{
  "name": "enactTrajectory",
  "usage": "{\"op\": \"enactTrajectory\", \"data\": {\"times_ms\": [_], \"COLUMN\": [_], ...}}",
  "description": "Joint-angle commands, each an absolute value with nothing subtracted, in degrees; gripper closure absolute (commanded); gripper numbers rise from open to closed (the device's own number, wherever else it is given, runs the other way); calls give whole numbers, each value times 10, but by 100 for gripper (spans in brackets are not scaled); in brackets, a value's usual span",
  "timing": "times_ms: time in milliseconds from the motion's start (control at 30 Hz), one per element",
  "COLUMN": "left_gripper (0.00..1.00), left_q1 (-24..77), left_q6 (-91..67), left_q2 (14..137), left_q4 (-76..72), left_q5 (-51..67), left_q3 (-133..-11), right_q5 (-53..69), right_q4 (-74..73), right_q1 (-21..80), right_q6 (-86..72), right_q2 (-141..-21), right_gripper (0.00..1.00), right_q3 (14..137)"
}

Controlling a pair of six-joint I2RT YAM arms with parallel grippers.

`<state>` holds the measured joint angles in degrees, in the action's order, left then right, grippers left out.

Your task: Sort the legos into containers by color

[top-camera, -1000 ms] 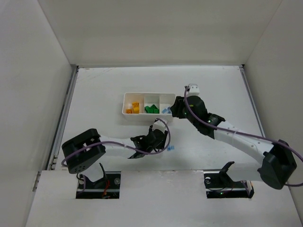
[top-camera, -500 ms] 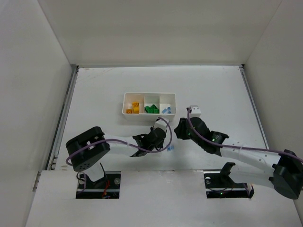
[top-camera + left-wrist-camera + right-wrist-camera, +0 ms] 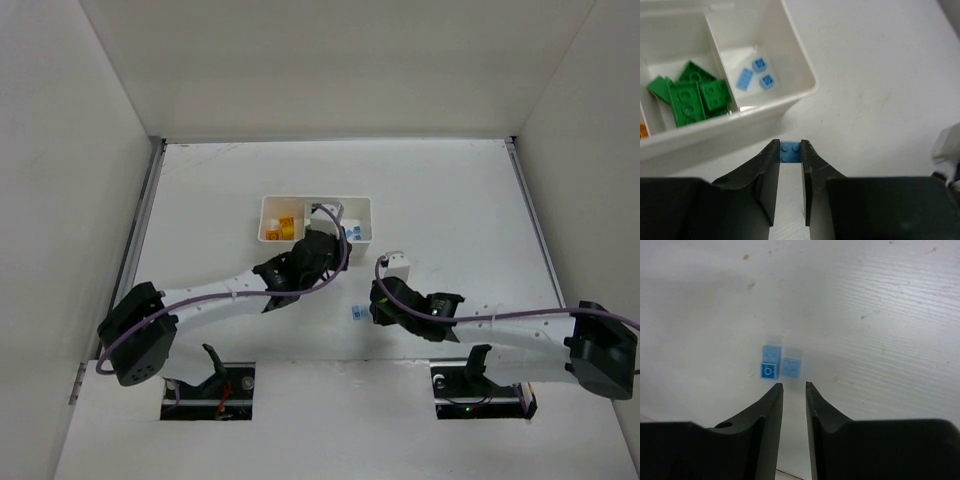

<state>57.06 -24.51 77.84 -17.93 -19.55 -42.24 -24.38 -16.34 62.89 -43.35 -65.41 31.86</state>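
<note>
The white three-compartment tray (image 3: 300,198) holds yellow-orange bricks (image 3: 283,228) on the left, green bricks (image 3: 687,95) in the middle and light blue bricks (image 3: 755,77) on the right. My left gripper (image 3: 790,146) is shut on a small blue brick (image 3: 790,152), just short of the tray's near wall (image 3: 740,125); in the top view the left gripper (image 3: 322,238) is over the tray's near edge. My right gripper (image 3: 794,386) is narrowly open and empty, just right of three light blue bricks (image 3: 769,370) on the table, which also show in the top view (image 3: 358,312).
White walls close in the table on the left, right and back. The right arm (image 3: 500,325) lies low across the near right of the table, and the left arm (image 3: 210,300) stretches from the near left towards the tray.
My left gripper has moved from the table near the loose blue bricks up to the tray, holding a blue brick. My right gripper has moved from the tray back down to the loose blue bricks.
</note>
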Motion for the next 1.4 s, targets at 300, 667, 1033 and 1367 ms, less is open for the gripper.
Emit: {"op": "enactTrajectory", "data": {"times_ms": [300, 667, 1033, 1367], "left_gripper": [84, 73, 57, 63], "left_q1": [466, 457, 479, 558], "left_q6": [-229, -227, -234, -281], "left_q2": [977, 1055, 927, 727], "left_q4": [-168, -140, -144, -141], "left_q5": [-160, -154, -181, -286], "left_q3": [-642, -713, -614, -379], "right_q5": [-303, -300, -286, -284], "right_q4": [-200, -186, -140, -91], "right_q1": [687, 699, 682, 663], "right_q6": [-512, -518, -469, -436], "right_q2": [-682, -705, -758, -812], "right_gripper": [62, 54, 54, 61], "right_q3": [325, 319, 335, 351]}}
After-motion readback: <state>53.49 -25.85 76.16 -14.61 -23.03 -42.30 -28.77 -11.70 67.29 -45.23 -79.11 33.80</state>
